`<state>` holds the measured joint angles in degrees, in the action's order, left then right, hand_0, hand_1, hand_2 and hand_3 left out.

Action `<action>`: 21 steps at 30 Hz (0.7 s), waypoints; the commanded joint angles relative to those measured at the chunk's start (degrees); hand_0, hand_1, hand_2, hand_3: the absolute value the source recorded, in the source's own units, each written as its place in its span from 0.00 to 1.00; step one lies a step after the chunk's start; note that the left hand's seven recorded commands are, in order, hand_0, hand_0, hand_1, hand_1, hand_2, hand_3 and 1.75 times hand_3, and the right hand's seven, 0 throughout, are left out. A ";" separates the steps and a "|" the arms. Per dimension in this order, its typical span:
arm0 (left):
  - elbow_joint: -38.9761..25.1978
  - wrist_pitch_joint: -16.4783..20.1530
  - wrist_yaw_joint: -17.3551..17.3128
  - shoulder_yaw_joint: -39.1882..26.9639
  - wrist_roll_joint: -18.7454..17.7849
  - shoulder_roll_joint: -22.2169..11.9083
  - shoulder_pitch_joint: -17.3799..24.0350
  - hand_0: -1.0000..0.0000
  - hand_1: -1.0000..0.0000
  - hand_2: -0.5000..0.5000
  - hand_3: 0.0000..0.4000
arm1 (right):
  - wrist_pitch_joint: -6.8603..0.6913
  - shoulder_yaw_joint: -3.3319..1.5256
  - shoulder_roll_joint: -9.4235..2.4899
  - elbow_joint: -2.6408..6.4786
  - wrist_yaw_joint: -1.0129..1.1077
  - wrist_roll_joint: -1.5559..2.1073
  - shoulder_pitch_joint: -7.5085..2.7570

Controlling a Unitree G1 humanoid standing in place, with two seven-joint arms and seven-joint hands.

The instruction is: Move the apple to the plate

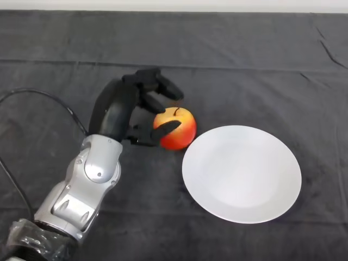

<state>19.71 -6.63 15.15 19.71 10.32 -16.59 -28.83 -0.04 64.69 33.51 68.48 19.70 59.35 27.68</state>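
Fingers [163, 87] and thumb stand apart at the apple [179, 130], just left of the unmarked white plate [242, 174].

Silver-grey left arm [89, 179], black hand [128, 109] with thick fingers [166, 87]

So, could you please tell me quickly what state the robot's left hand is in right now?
Left hand: at the red-and-yellow round apple, thumb and fingers apart, beside the white round plate.
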 commanded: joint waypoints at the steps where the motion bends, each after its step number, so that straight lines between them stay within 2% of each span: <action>1: -3.08 1.22 0.51 0.83 -0.01 -2.61 1.94 0.00 0.00 0.50 1.00 | 0.60 -0.10 -0.98 -2.43 -0.57 0.58 0.54; 7: -7.57 1.33 0.83 1.10 0.63 -3.57 3.43 0.00 0.00 0.50 1.00 | 0.60 -0.13 -1.02 -2.53 -0.62 0.56 0.51; 14: -5.93 -0.63 1.63 1.66 1.32 -3.63 3.28 0.00 0.00 0.50 1.00 | 0.59 -0.16 -1.06 -2.62 -0.67 0.55 0.49; 15: -4.95 -1.22 1.73 1.70 1.33 -3.60 3.02 1.00 1.00 0.50 0.00 | 0.59 -0.17 -1.06 -2.62 -0.67 0.55 0.48; 21: 3.21 -4.89 2.72 2.05 1.42 -2.82 0.85 1.00 1.00 0.50 0.00 | 0.59 -0.17 -1.06 -2.64 -0.69 0.56 0.47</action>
<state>22.13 -10.68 17.25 21.12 10.58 -16.98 -27.68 -0.04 64.58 33.51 68.48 19.69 59.34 27.68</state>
